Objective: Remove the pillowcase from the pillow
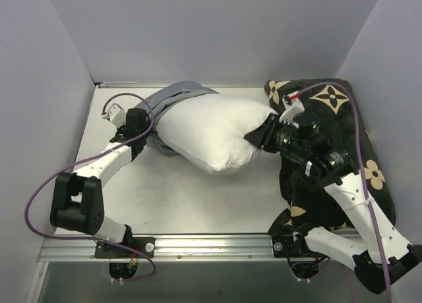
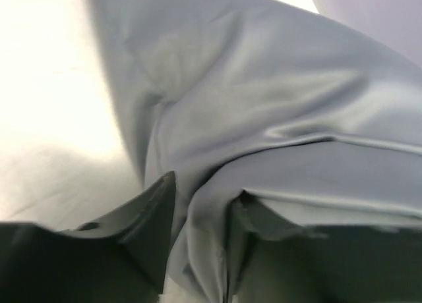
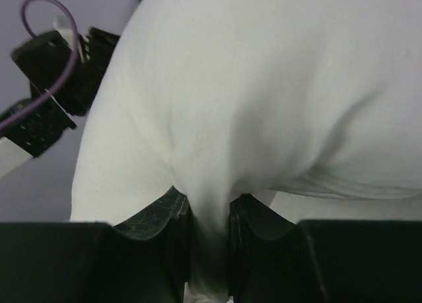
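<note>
The white pillow [image 1: 211,133] lies across the middle of the table, mostly bare. The grey pillowcase [image 1: 173,99] is bunched around its far left end. My left gripper [image 1: 140,133] is opening around a fold of the pillowcase [image 2: 264,118] at the pillow's left end; the fabric is between its fingers [image 2: 148,217]. My right gripper [image 1: 262,137] is shut on the pillow's right end; in the right wrist view white pillow fabric [image 3: 250,99] is squeezed between the fingers [image 3: 158,217].
A black plush cushion with tan flower motifs [image 1: 343,112] lies at the right, under my right arm. White walls enclose the table on the left, back and right. The left arm's wrist shows in the right wrist view [image 3: 46,105].
</note>
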Available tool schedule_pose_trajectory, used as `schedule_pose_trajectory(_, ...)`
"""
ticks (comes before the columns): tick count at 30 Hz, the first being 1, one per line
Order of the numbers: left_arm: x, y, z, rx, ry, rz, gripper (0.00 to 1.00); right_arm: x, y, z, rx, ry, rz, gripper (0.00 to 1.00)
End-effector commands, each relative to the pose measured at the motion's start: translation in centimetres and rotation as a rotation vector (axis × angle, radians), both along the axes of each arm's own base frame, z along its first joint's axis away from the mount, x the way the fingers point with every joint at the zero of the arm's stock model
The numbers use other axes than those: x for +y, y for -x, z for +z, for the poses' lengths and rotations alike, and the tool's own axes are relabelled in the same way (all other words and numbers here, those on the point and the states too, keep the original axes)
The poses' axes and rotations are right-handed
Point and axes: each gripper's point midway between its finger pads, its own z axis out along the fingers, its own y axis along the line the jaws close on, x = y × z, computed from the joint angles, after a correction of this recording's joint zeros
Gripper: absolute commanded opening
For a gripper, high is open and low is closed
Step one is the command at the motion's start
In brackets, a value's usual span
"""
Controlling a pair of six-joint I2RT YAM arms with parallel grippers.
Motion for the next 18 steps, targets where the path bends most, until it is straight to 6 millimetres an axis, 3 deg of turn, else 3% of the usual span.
schedule_pose_trajectory(1, 4.9, 2.6, 1.6, 0.02, -0.116, 0.115, 0.46, 1.8, 1.4, -1.9, -0.086, -0.035, 0.041, 0.0)
schedule_pose_trajectory(2, 5.1, 3.3, 2.4, 0.03, -0.128, 0.112, 0.55, 2.2, 1.9, -3.8, -0.057, -0.014, 0.057, 0.0)
schedule_pose_trajectory(3, 5.2, 3.7, 3.0, 0.035, -0.141, 0.109, 0.59, 2.8, 3.2, -8.3, 0.019, 0.04, 0.09, 0.0)
schedule_pose_trajectory(5, 5.3, 4.9, 4.6, 0.044, -0.17, 0.081, 0.63, 3.0, 4.0, -11.7, 0.053, 0.093, 0.09, 0.0)
schedule_pose_trajectory(6, 5.2, 5.4, 5.3, 0.043, -0.202, 0.062, 0.65, 3.1, 5.4, -15.1, 0.104, 0.147, 0.117, 0.0)
schedule_pose_trajectory(11, 3.0, 6.8, 12.1, -0.119, -0.294, -0.091, 0.68, 2.7, 7.5, -22.2, 0.193, 0.325, 0.152, 0.0)
schedule_pose_trajectory(12, 1.6, 6.7, 13.2, -0.138, -0.314, -0.147, 0.69, 2.4, 7.6, -22.9, 0.194, 0.358, 0.147, 0.0)
schedule_pose_trajectory(13, 0.4, 6.4, 15.8, -0.177, -0.368, -0.213, 0.71, 2.2, 8.0, -23.9, 0.205, 0.396, 0.166, 0.0)
schedule_pose_trajectory(14, -1.2, 5.8, 16.4, -0.186, -0.4, -0.285, 0.71, 2.0, 8.3, -25.0, 0.228, 0.425, 0.173, 0.0)
schedule_pose_trajectory(15, -4.5, 5.8, 17.3, -0.207, -0.444, -0.444, 0.72, 1.5, 8.1, -25.6, 0.23, 0.451, 0.154, 0.0)
schedule_pose_trajectory(16, -6.3, 5.6, 19.1, -0.247, -0.459, -0.509, 0.73, 1.3, 8.1, -26.0, 0.234, 0.463, 0.155, 0.0)
schedule_pose_trajectory(18, -10.1, 5.1, 18.4, -0.23, -0.528, -0.698, 0.73, 0.9, 8.2, -26.8, 0.246, 0.487, 0.149, 0.0)
